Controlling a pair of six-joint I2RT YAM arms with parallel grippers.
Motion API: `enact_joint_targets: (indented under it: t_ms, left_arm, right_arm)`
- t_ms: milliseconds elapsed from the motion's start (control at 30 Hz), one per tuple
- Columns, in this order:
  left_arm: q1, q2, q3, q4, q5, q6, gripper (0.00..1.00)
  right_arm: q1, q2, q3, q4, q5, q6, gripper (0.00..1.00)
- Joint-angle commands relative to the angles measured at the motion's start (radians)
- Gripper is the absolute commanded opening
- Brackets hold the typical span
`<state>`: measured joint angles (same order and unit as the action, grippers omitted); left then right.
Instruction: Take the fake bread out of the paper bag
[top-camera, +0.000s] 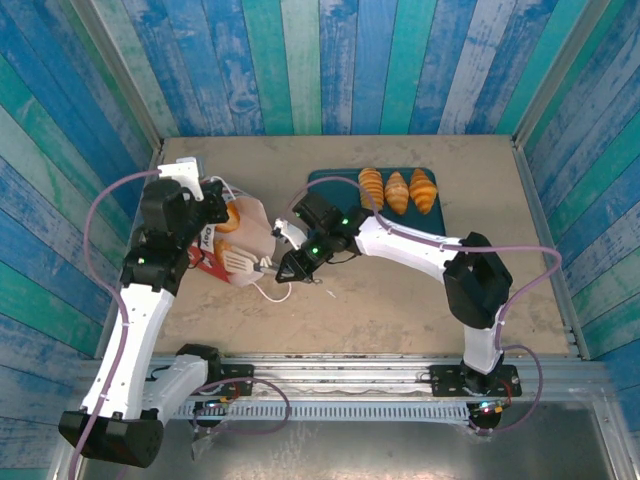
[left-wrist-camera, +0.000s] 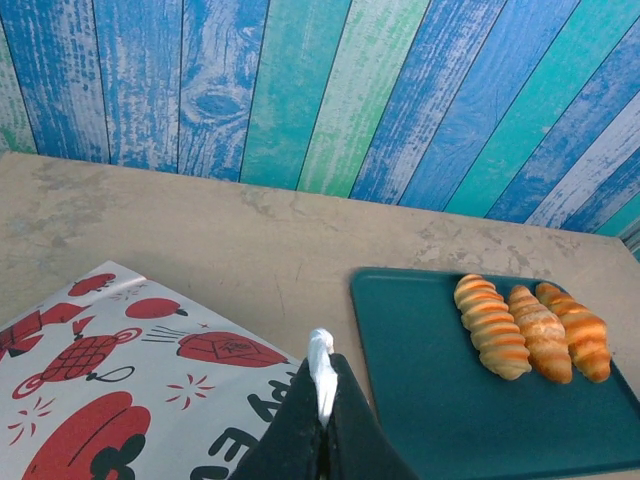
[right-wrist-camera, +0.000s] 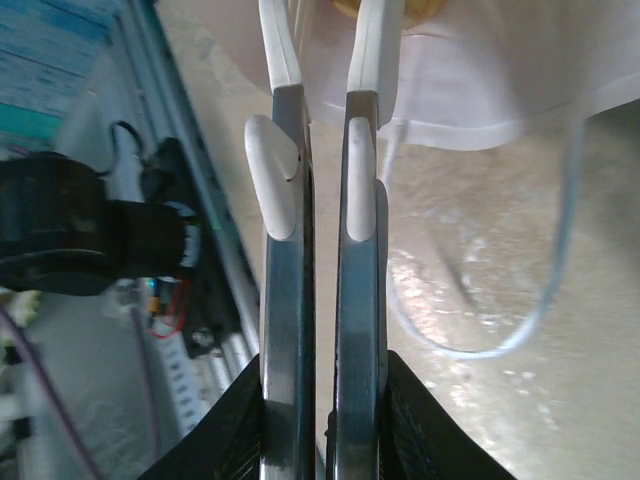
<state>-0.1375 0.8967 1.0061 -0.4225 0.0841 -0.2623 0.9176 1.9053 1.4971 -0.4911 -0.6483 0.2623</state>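
The paper bag (top-camera: 250, 238) lies on its side at the table's left, white with red prints (left-wrist-camera: 120, 380). My left gripper (top-camera: 213, 195) is shut on a white bit of the bag's rim or handle (left-wrist-camera: 322, 375). My right gripper (top-camera: 300, 258) (right-wrist-camera: 325, 420) is shut on metal tongs (top-camera: 255, 262) with white tips (right-wrist-camera: 375, 60). Those tips reach into the bag's mouth (right-wrist-camera: 470, 100). An orange piece of fake bread (top-camera: 228, 222) shows inside the bag, just past the tips (right-wrist-camera: 385, 6). Whether the tongs pinch it I cannot tell.
Three golden croissants (top-camera: 398, 190) (left-wrist-camera: 530, 330) lie side by side on a teal tray (top-camera: 340, 180) (left-wrist-camera: 420, 380) at the back centre. A white cord handle (top-camera: 275, 295) (right-wrist-camera: 560, 250) trails on the table in front of the bag. Blue plank walls enclose the table.
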Motion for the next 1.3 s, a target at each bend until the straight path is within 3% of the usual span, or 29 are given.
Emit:
enact_joint_targets:
  t_ms: [0, 267, 600, 867, 1033, 1267]
  left_arm:
    - [-0.001, 0.002, -0.013, 0.042, 0.012, -0.009, 0.0]
    - [0.0, 0.015, -0.008, 0.058, 0.029, -0.034, 0.0]
    - [-0.001, 0.034, -0.02, 0.063, -0.023, -0.098, 0.0]
    - [0.0, 0.052, -0.037, 0.086, -0.018, -0.13, 0.0]
    - [-0.001, 0.048, -0.043, 0.098, -0.011, -0.135, 0.0]
    - [-0.001, 0.043, -0.049, 0.101, 0.004, -0.137, 0.0]
  right_arm:
    - [-0.017, -0.061, -0.015, 0.108, -0.141, 0.088, 0.27]
    - [-0.099, -0.171, -0.128, 0.131, -0.159, 0.133, 0.26]
    - [-0.226, -0.469, -0.414, 0.192, -0.273, 0.173, 0.25]
    - [-0.471, -0.689, -0.62, 0.193, -0.324, 0.209, 0.25]
    - [-0.577, -0.651, -0.656, 0.198, -0.34, 0.221, 0.25]
    - [-0.598, -0.501, -0.632, 0.235, -0.326, 0.246, 0.26]
